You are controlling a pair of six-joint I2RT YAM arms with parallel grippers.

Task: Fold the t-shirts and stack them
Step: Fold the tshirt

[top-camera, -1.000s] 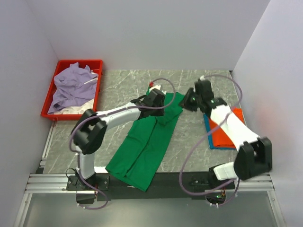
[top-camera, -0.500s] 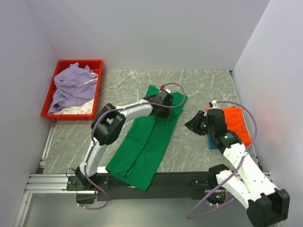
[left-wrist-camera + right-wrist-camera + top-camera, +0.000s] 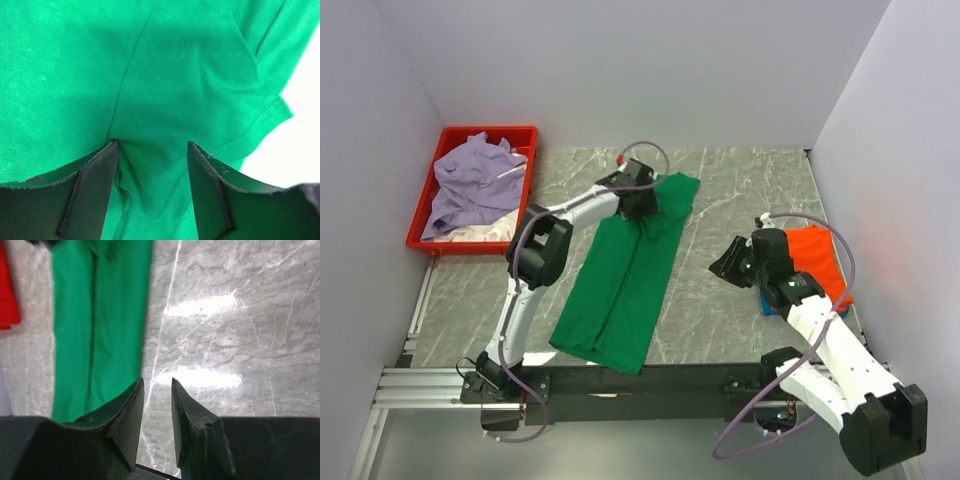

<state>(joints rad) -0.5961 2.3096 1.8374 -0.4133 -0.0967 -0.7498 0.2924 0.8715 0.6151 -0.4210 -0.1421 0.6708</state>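
The green t-shirt (image 3: 620, 290) lies folded into a long strip, running from the table's middle back toward the front edge. My left gripper (image 3: 640, 203) sits on its far end. In the left wrist view its jaws (image 3: 152, 145) stand open around a raised pucker of the green cloth (image 3: 175, 75). My right gripper (image 3: 723, 262) hovers over bare table to the right of the shirt, empty, its jaws (image 3: 157, 382) only narrowly apart. The green strip also shows in the right wrist view (image 3: 95, 315). A folded orange t-shirt (image 3: 817, 255) lies on a blue one (image 3: 765, 302) at the right.
A red tray (image 3: 480, 131) at the back left holds a crumpled lavender t-shirt (image 3: 470, 185) over a white one (image 3: 470, 233). White walls close in the left, back and right. A black rail (image 3: 670, 380) runs along the table's front edge.
My left gripper moved back and left, dragging the green shirt away from the front edge. My right arm moved from beside the shirt's far end toward the front edge.
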